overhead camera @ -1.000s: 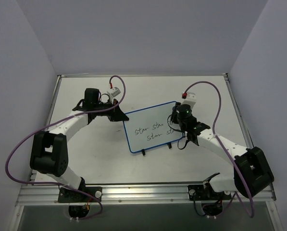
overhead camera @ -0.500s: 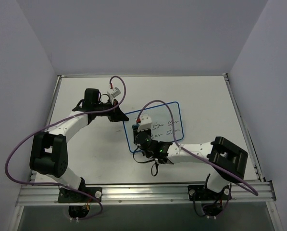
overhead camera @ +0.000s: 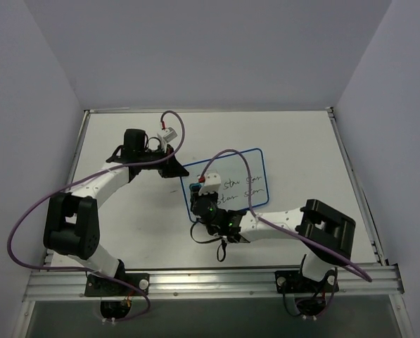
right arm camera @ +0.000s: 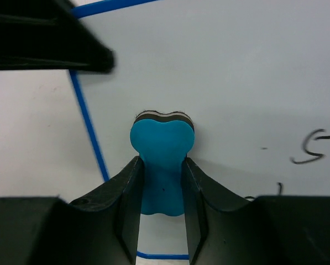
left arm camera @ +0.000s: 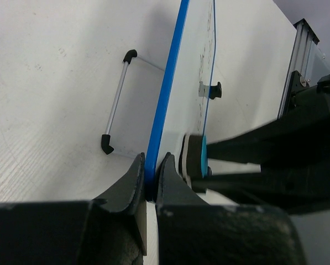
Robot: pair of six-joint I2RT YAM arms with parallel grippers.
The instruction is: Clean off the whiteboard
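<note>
Right gripper [right arm camera: 161, 163] nearest, fingers clamped on blue eraser [right arm camera: 161, 138]. Eraser pad pressed flat on whiteboard [right arm camera: 236, 83], just inside its left blue rim [right arm camera: 87, 121]. Whiteboard mid-table [overhead camera: 125, 218], between arms. Black handwriting [right arm camera: 319, 146] right of eraser. Farther back, left gripper [left arm camera: 151, 165] pinched tight on whiteboard's rim at far-left corner.

One whiteboard [overhead camera: 231, 169], one eraser [right arm camera: 162, 138], two hands: left hand [left arm camera: 151, 165], right hand [right arm camera: 161, 163].
</note>
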